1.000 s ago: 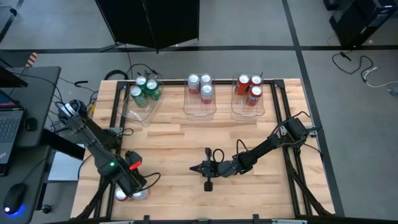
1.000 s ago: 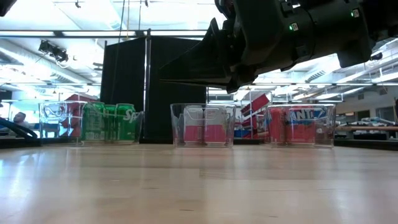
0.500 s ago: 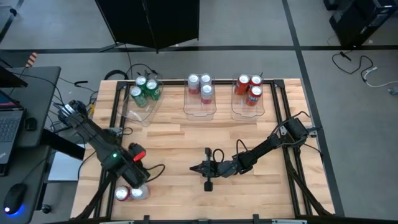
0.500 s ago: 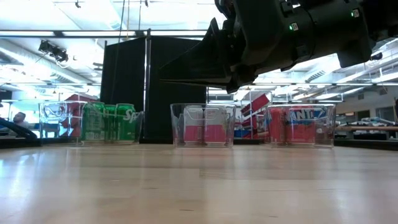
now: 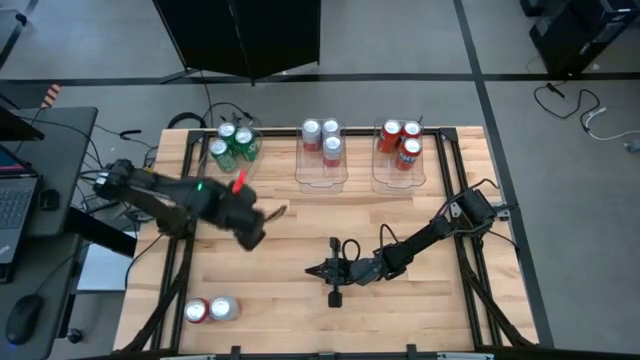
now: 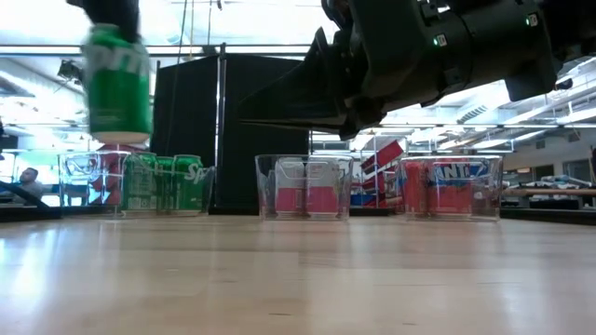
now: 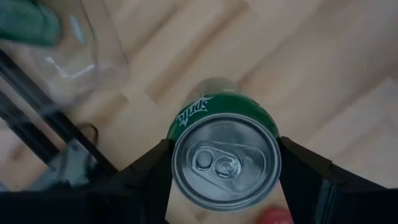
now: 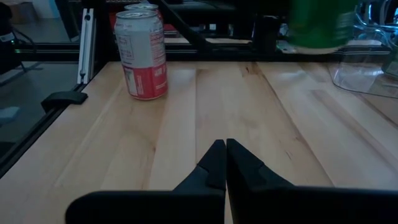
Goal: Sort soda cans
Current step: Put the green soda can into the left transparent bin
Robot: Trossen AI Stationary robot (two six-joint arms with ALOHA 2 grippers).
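Step in hand: we judge we are carrying a green can (image 7: 225, 151) toward the green bin (image 5: 228, 158), where three green cans (image 5: 232, 143) already stand.
Doing it well: we should keep the can upright, bring it over the bin's free space on the side toward the bench's near edge, and lower it clear of the bin wall and the three cans before letting go; a tilt or an early release could knock the others.
Left gripper (image 7: 225, 186): its jaws grasp the green can by its sides, just below the silver top, one finger on each side.
Left arm pose: stretched across from the bench's left edge, with its wrist near the green bin, on the near side of it; in the low view the can (image 6: 117, 82) hangs well above the bench, higher than the bin's cans.
Right gripper (image 8: 221, 163): jaws clenched on nothing, fingertips together, resting low over the middle of the bench, well apart from the green bin.
Other bins: the middle bin (image 5: 322, 172) holds three silver-white cans (image 5: 322, 136); the red bin (image 5: 399, 174) holds three red cans (image 5: 401, 141).
Still loose: two cans (image 5: 210, 310) stand together at the bench's near left corner, far from the green bin; one is silver-white with red, (image 8: 142, 54) in the right wrist view, the other we cannot tell.
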